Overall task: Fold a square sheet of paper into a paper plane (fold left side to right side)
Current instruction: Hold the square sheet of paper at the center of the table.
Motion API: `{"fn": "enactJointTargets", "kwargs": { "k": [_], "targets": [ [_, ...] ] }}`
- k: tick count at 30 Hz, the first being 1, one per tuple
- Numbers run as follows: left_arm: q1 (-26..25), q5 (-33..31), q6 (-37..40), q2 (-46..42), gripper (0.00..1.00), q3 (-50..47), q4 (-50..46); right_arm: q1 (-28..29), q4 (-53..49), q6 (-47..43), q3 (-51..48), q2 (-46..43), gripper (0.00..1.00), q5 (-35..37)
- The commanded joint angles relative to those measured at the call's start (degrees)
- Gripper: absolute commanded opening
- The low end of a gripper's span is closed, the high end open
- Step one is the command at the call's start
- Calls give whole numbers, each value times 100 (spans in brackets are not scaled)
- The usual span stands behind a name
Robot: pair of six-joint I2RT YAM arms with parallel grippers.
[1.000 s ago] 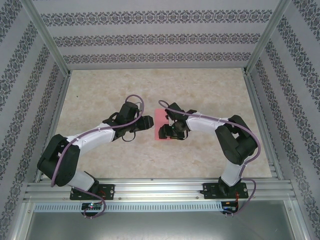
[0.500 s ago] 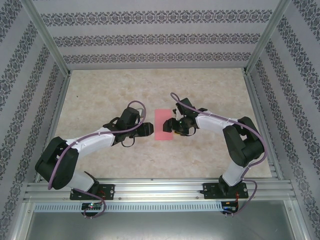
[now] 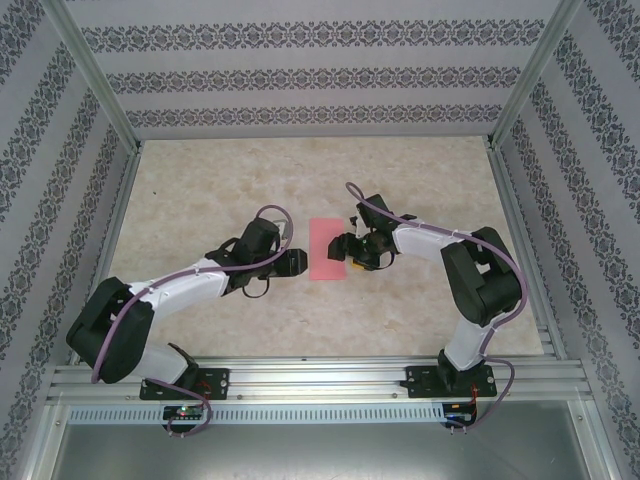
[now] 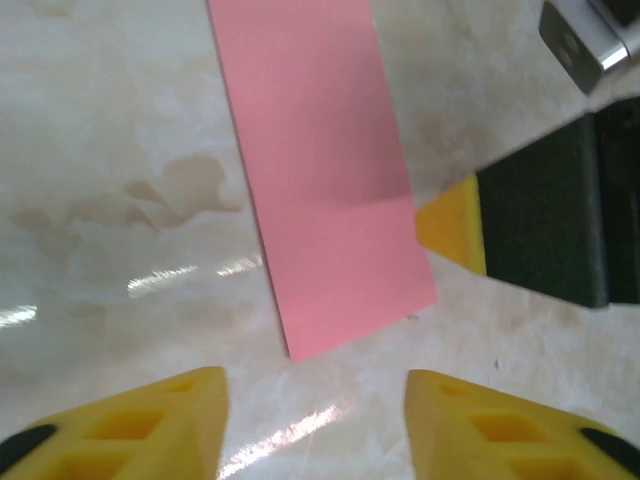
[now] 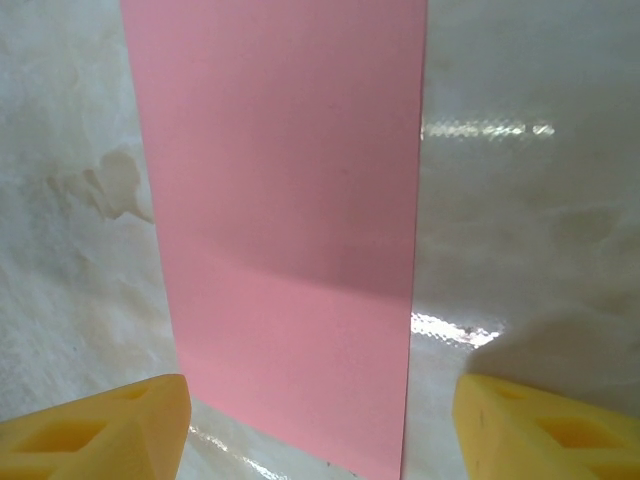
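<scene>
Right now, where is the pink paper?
In the top view the pink paper lies flat mid-table, between the left tool and the right tool.

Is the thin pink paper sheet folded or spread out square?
Folded: the thin pink paper sheet lies flat as a narrow rectangle.

Comes to one square sheet of paper folded to a narrow pink rectangle, one marbled table, two arms, the left arm and right arm, two grippers, the left gripper and right gripper, four yellow fingertips, and two purple cables.
</scene>
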Motion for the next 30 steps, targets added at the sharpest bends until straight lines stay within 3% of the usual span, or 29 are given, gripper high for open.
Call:
{"fn": "enactJointTargets", "kwargs": {
  "k": [1, 8, 30],
  "targets": [
    [-121, 452, -35, 49, 43, -170, 526, -41, 114, 24, 64, 20, 71, -39],
    [-240, 932, -509, 953, 35, 112, 1358, -127, 88, 11, -12, -70, 71, -30],
    [-245, 557, -551, 1830, 29, 349, 1223, -200, 121, -58, -86, -137, 71, -95]
  ]
}}
